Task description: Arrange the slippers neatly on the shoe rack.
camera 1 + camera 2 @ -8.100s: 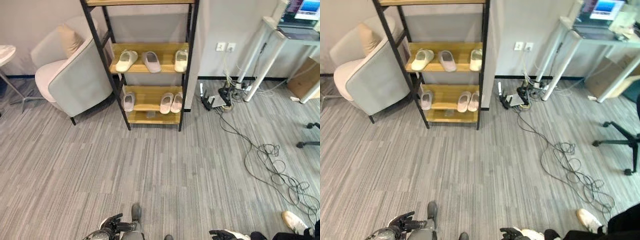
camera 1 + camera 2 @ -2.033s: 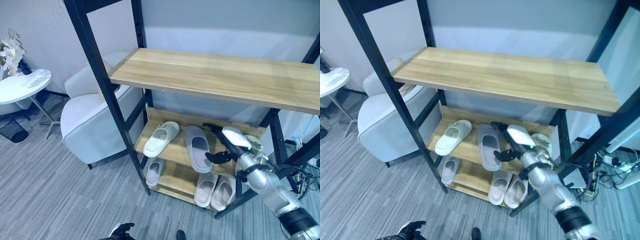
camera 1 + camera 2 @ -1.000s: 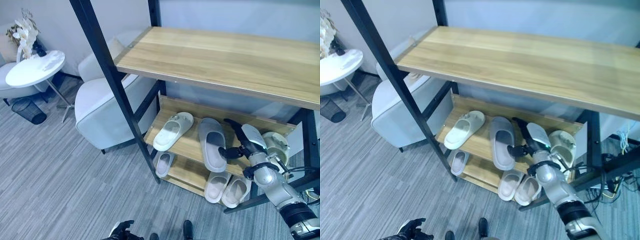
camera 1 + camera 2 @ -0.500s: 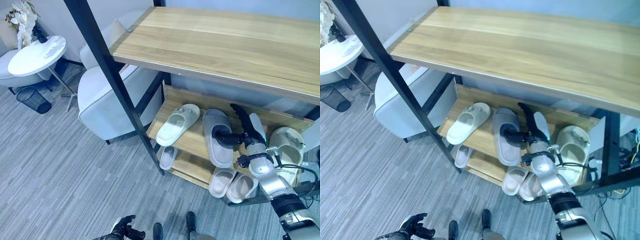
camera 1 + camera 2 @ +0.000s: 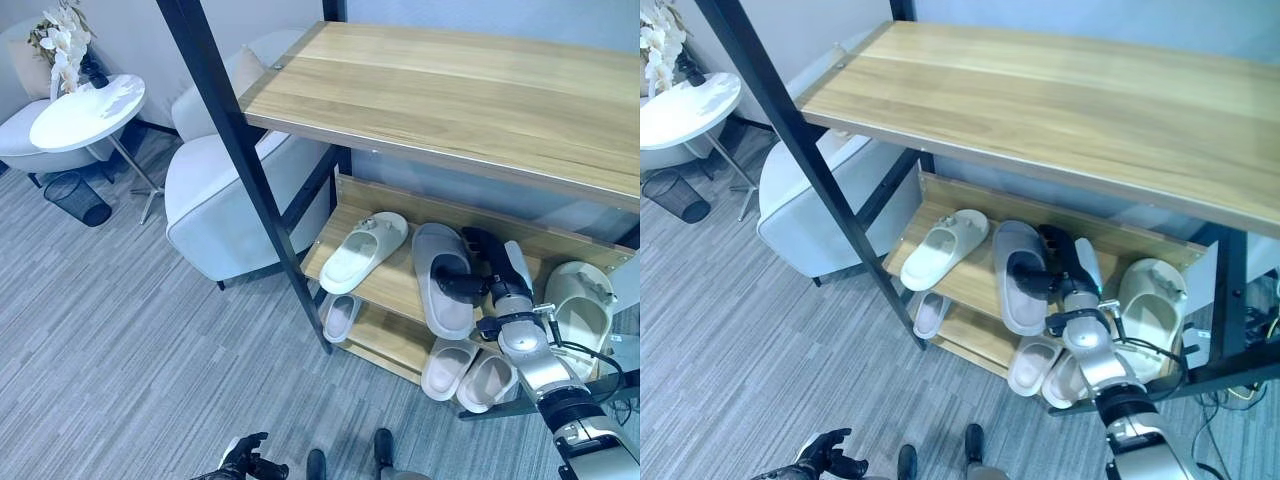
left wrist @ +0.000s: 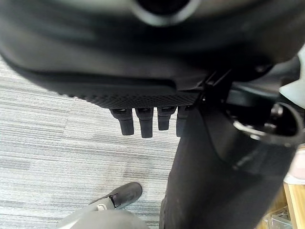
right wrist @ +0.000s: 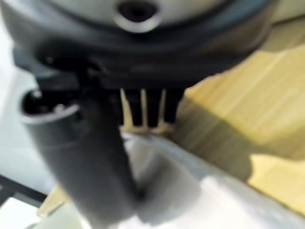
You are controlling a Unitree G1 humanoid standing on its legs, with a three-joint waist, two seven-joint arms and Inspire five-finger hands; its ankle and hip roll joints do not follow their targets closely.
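Since half a second ago the right hand (image 5: 487,268) has settled onto the grey slipper (image 5: 443,279) on the shoe rack (image 5: 270,226)'s middle shelf, thumb in the opening and fingers (image 7: 147,107) down its far side, starting to close on it; a cream slipper (image 5: 362,250) lies to its left and another (image 5: 579,309) to its right. Three more slippers sit on the bottom shelf, under a bare wooden top shelf (image 5: 470,85). Around the rack are grey striped carpet (image 5: 120,330), a pale armchair (image 5: 222,200) and a round white side table (image 5: 88,107), while the left hand (image 5: 820,455) hangs low with fingers (image 6: 143,121) released.
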